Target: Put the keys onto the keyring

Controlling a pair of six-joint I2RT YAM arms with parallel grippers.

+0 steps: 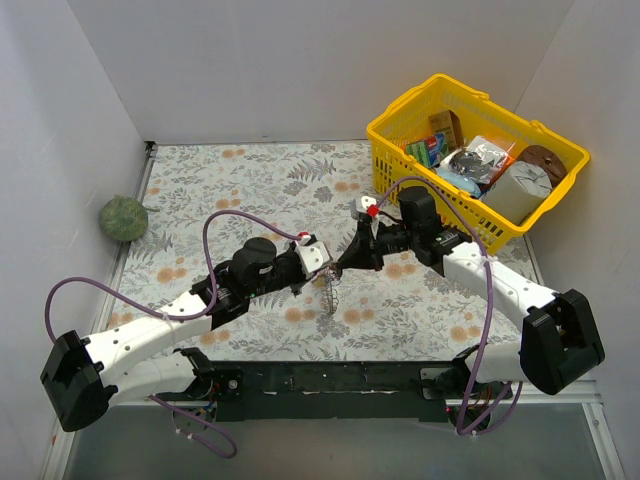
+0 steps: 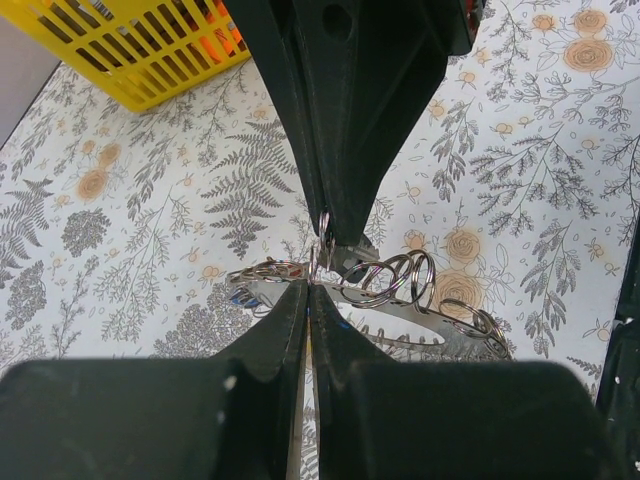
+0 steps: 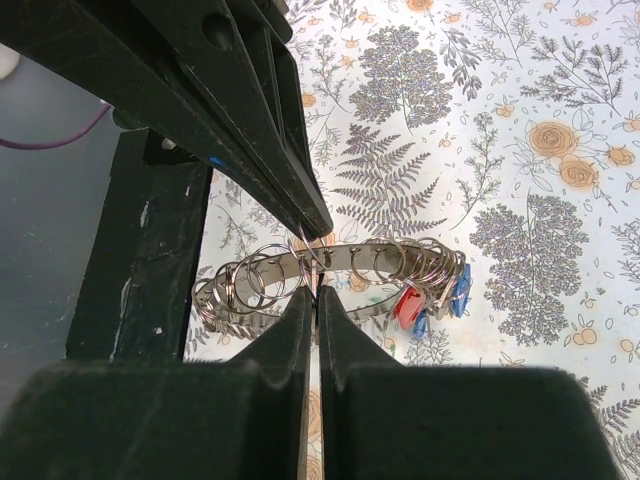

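The keyring [image 1: 333, 296] hangs between my two grippers above the middle of the floral mat. It is a silvery band carrying several small split rings [image 3: 250, 285]; it also shows in the left wrist view [image 2: 420, 300]. A red key [image 3: 408, 306] and blue keys [image 3: 460, 288] hang at its back end. My left gripper [image 1: 328, 268] is shut on the band's edge at a small split ring [image 2: 312, 282]. My right gripper [image 1: 343, 266] is shut on a thin piece seen edge-on [image 3: 317, 292], which looks like a small dark key [image 2: 350, 258], touching the band right by the left fingertips [image 3: 312, 222].
A yellow basket [image 1: 398, 150] with boxes and packets stands at the back right, close behind my right arm. A green ball [image 1: 122, 217] lies at the left wall. White walls close the table on three sides.
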